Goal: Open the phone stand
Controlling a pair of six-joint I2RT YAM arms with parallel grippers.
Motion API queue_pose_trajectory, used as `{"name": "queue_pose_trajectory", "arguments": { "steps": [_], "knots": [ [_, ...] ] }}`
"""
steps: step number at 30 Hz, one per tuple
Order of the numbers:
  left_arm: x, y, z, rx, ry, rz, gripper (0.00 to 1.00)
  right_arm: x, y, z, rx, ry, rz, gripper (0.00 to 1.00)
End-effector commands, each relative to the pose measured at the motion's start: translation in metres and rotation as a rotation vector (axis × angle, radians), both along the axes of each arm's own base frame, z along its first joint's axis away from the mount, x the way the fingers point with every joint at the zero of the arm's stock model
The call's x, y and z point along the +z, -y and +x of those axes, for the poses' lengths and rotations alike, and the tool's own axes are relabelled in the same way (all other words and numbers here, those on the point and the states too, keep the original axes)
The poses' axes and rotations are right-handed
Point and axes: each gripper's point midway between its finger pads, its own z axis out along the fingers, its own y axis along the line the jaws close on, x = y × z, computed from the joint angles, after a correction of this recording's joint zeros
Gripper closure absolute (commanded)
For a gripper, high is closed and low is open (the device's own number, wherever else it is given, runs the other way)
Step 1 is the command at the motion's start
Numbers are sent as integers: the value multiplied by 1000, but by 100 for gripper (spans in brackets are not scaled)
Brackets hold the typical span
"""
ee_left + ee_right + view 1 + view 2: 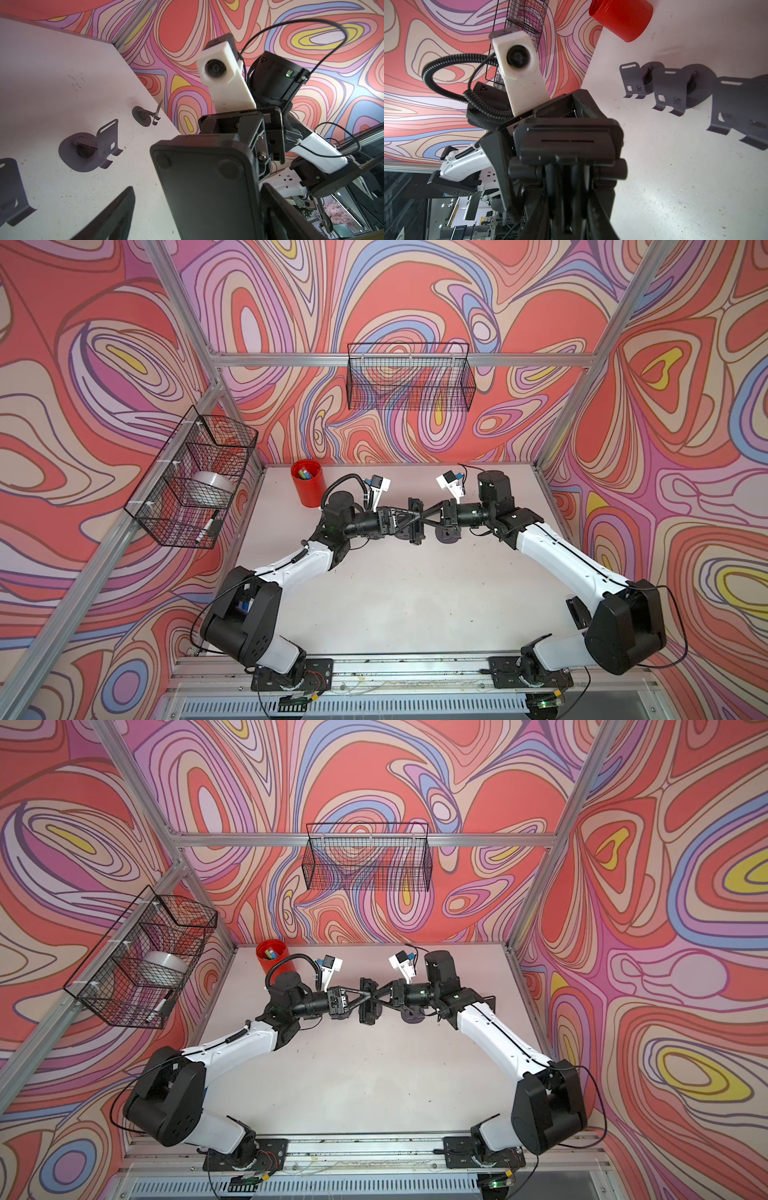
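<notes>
Holding the black phone stand (415,520) up over the middle of the table (415,605), the right gripper (426,517) pinches it tight, likely so the left gripper (197,187), jaws wide around it, can pull it open.

Swirled red, pink and purple walls (415,290) enclosed a white table (415,593); black wire baskets (409,377) hung on aluminium framing (291,359).

Phone stand (369,1013) — in right pincer (375,997)
</notes>
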Motion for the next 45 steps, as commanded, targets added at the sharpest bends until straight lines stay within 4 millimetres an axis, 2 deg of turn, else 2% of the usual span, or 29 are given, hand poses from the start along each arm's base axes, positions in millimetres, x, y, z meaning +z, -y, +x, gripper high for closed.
{"name": "queue_pose_trajectory", "arguments": {
  "steps": [1, 11, 23, 33, 37, 40, 43, 45],
  "knots": [
    [29, 4, -1, -30, 81, -77, 13, 23, 0, -5, 29, 66, 62, 100],
    [51, 12, -12, -85, 97, -141, 15, 31, -2, -3, 38, 113, 135, 100],
    [58, 12, -22, -116, 94, -135, 21, 39, -8, 7, 61, 155, 175, 100],
    [58, 12, -25, -130, 87, -124, 23, 43, -5, 18, 55, 171, 178, 100],
    [58, 12, -26, -136, 84, -117, 31, 45, -6, 21, 61, 176, 180, 100],
    [58, 13, -25, -140, 81, -116, 41, 44, -6, 21, 66, 178, 173, 100],
    [57, 13, -24, -142, 76, -117, 55, 44, -6, 20, 70, 181, 164, 100],
    [57, 14, -24, -145, 76, -119, 60, 44, -6, 20, 71, 182, 161, 100]
  ]
}}
